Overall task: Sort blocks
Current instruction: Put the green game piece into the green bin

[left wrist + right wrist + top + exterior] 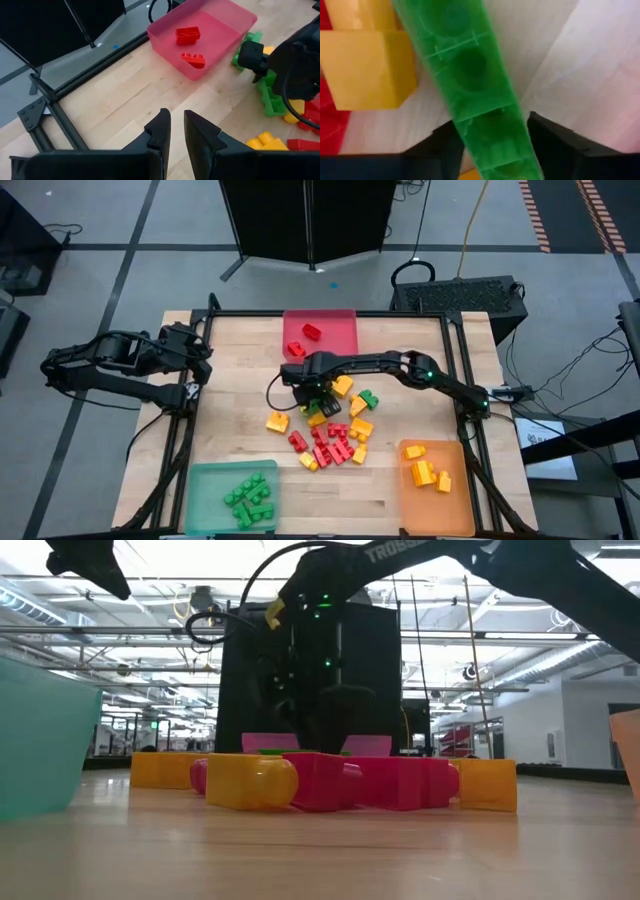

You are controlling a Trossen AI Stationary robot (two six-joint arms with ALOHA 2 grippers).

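Note:
Red, yellow and green blocks (335, 435) lie heaped on the middle of the wooden table. My right gripper (314, 392) reaches in from the table's right side and stands over the far left part of the heap, closing on a long green block (470, 75). That block shows its hollow underside in the right wrist view, and a yellow block (367, 67) lies beside it. My left gripper (176, 131) waits slightly open above the table's far left corner, touching nothing. My right gripper has the near end of the green block (495, 135) between its two fingers (555, 145), one on each long side. The fingers come from above, and the block runs on lengthways away from them. Whether it is lifted off the table I cannot tell.
A red tray (345, 315) at the far edge holds two red blocks. A green tray (205, 480) at the near left corner holds several green blocks. An orange tray (455, 500) at the near right holds yellow-orange ones. Bare wood lies on the table's left half.

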